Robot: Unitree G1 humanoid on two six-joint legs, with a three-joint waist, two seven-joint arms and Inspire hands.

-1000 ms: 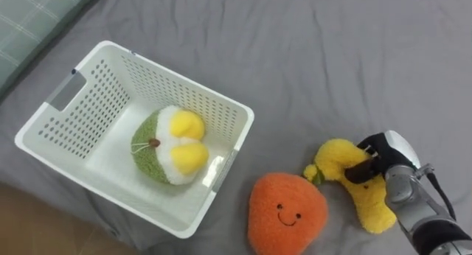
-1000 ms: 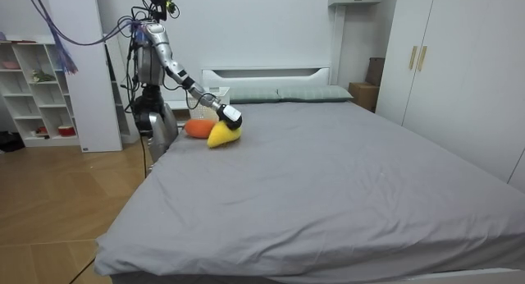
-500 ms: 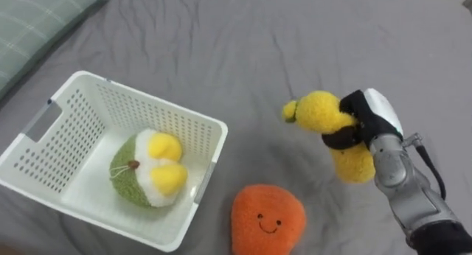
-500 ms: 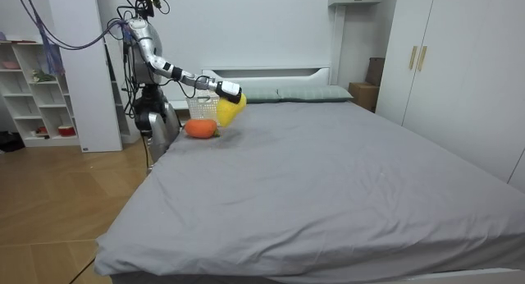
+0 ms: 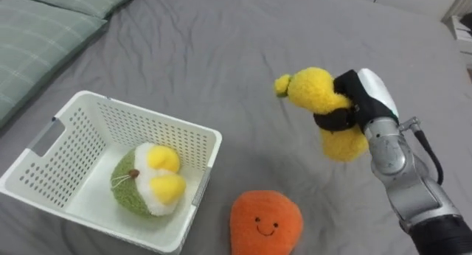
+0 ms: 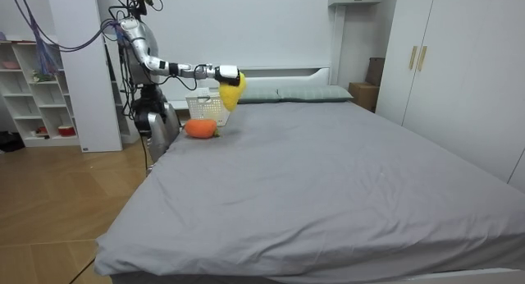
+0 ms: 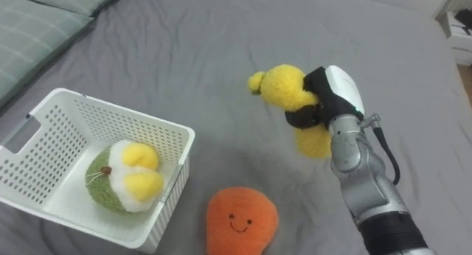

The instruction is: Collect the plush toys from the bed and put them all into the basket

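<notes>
My right hand (image 5: pixel 359 100) (image 7: pixel 328 95) is shut on a yellow plush toy (image 5: pixel 321 107) (image 7: pixel 290 94) and holds it up above the grey bed (image 5: pixel 243 56), to the right of the basket. In the room view the toy (image 6: pixel 231 89) hangs at the end of my outstretched right arm. A white perforated basket (image 5: pixel 51 130) (image 7: pixel 29 130) stands on the bed at the lower left and holds a green plush with yellow lobes (image 5: pixel 151 183) (image 7: pixel 122 176). An orange plush with a smiling face (image 5: pixel 264 224) (image 7: pixel 239 220) lies on the sheet just right of the basket.
A green checked pillow (image 5: pixel 44 34) lies at the upper left beyond the basket. I stand at the bed's side near its head; white shelves (image 6: pixel 37 87) are behind me and a white wardrobe (image 6: pixel 467 62) is on the room view's right.
My right hand has lifted the yellow plush off the sheet and carried it up and a little toward the basket. The head camera has tilted, shifting the whole scene.
</notes>
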